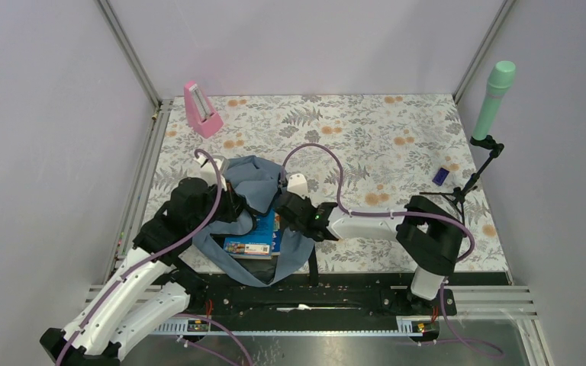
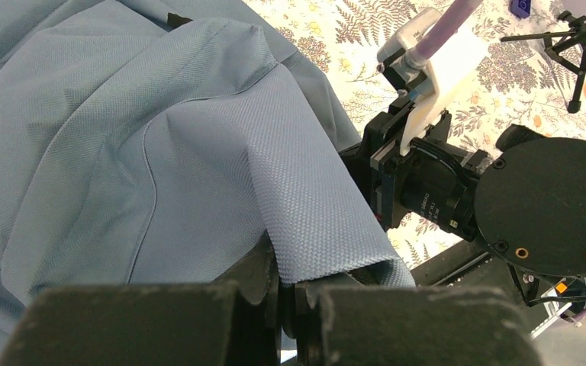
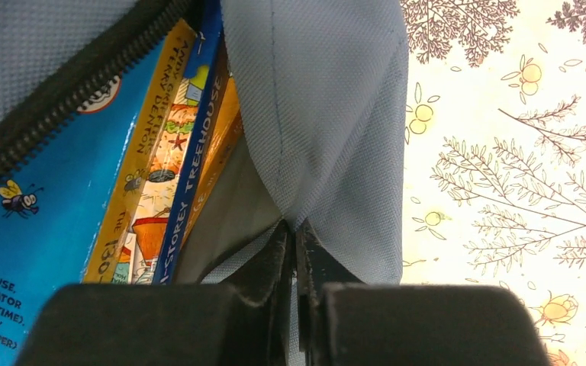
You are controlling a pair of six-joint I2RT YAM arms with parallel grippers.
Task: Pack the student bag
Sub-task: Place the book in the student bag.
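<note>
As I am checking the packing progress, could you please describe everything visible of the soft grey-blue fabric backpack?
The grey-blue fabric backpack looks like soft woven cloth and lies crumpled and slumped on the floral-patterned table between the two arms. Its black zipper is undone. The mouth gapes toward the near edge, showing colourful paperback books inside. The left gripper and the right gripper each pinch a fold of its fabric.

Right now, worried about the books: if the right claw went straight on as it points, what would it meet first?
The student bag: the right claw is shut on its fabric fold, which fills the line ahead; books sit left, probably missed.
</note>
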